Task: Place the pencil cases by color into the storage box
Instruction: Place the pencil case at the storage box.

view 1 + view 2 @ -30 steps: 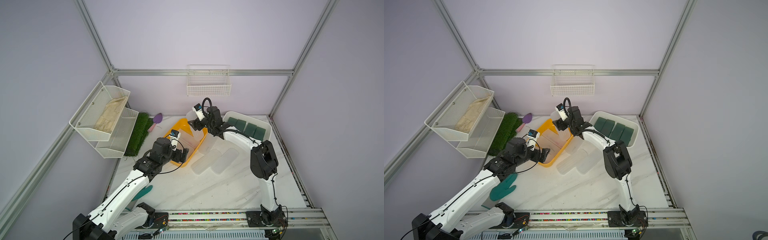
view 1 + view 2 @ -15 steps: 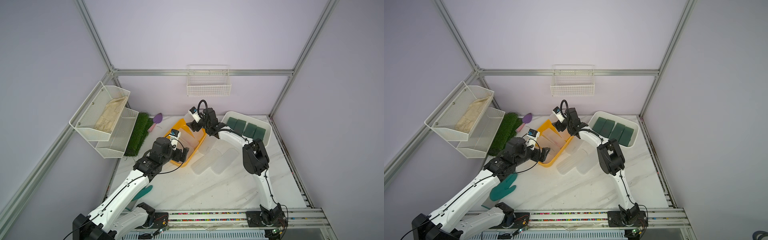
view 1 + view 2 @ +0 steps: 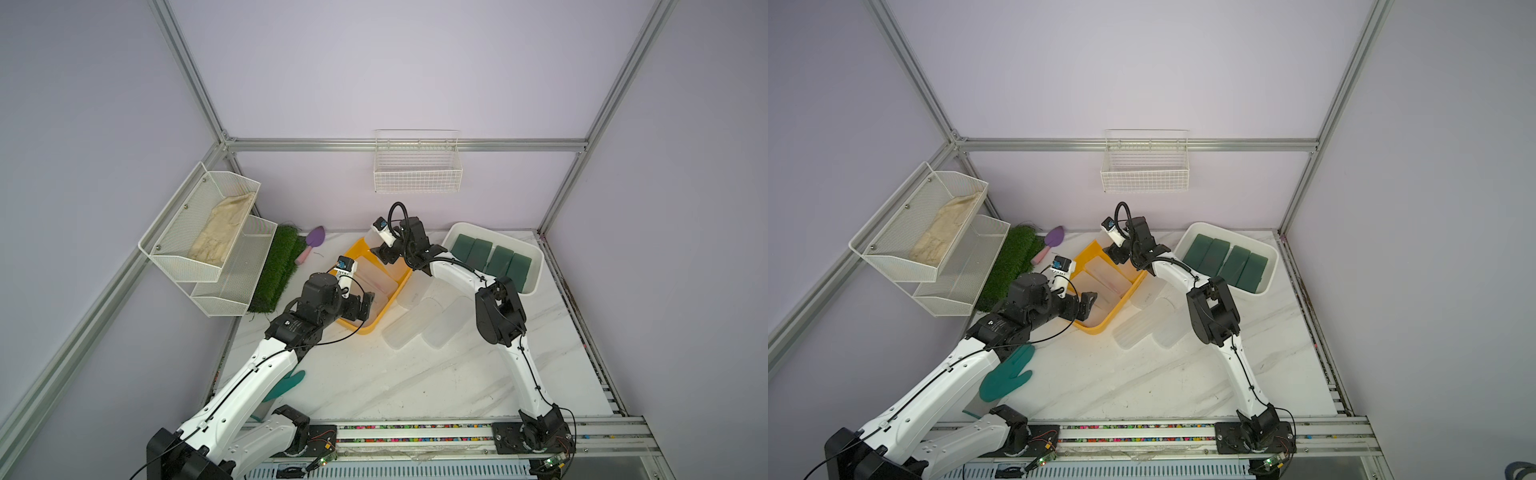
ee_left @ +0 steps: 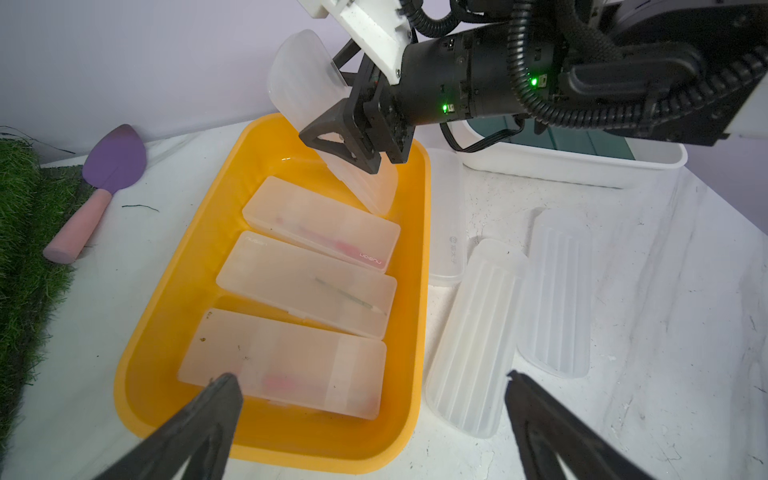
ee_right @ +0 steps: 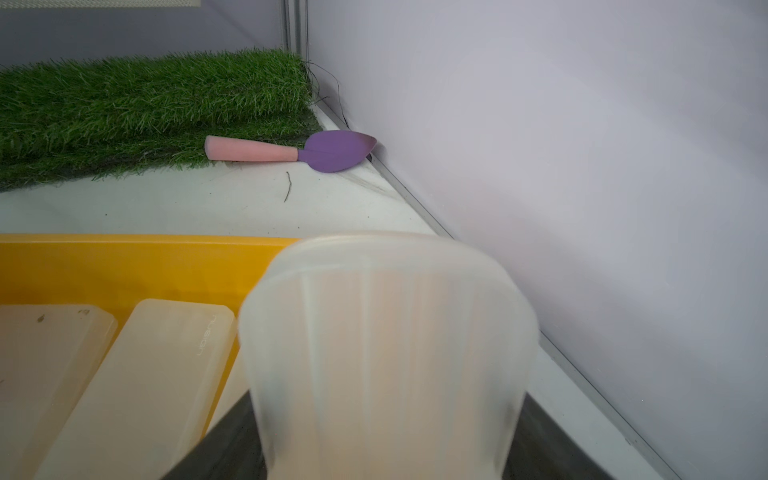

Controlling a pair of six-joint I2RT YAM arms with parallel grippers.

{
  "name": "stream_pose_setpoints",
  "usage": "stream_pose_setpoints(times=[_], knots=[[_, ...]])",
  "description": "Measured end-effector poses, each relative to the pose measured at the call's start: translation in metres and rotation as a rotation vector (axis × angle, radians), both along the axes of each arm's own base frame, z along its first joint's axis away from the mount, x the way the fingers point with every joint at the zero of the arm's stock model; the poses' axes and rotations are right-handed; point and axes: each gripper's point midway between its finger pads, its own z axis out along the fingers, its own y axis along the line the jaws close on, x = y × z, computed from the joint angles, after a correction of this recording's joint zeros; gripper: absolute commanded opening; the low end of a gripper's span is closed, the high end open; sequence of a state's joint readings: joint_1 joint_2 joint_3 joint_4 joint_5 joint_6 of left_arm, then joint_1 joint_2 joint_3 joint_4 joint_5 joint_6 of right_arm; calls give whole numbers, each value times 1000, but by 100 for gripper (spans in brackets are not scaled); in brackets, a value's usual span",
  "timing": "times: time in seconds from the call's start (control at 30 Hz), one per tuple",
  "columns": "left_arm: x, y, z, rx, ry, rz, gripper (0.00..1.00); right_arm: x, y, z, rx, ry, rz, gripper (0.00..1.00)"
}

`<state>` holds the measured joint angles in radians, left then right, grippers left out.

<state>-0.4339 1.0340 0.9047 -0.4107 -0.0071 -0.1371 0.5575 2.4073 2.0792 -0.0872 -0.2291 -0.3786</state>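
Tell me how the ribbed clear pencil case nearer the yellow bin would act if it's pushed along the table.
The ribbed case looks like hard plastic, and a similar held case shows no bend in the grip, so it is probably stiff. It lies flat on the smooth table, so it should slide, not roll. No contents show through, so it is likely light.

In the yellow storage box, the far pencil case reads "nusign" at one end; the middle pencil case bears the same word, fainter. The mark on the loose case is illegible.
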Motion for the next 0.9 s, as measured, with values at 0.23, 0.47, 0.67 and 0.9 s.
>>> stream_pose_setpoints(times=[0.23, 0.47, 0.67, 0.9], knots=[[2, 2, 1, -4, -5, 10, 100, 2, 1, -3, -5, 0, 2, 60], [2, 4, 1, -5, -5, 13, 100, 4, 5, -15, -9, 12, 8, 62], [3, 5, 2, -11, -5, 20, 100, 3, 13, -34, -18, 25, 18, 64], [-1, 7, 9, -23, -25, 24, 100, 8, 16, -46, -27, 24, 3, 67]])
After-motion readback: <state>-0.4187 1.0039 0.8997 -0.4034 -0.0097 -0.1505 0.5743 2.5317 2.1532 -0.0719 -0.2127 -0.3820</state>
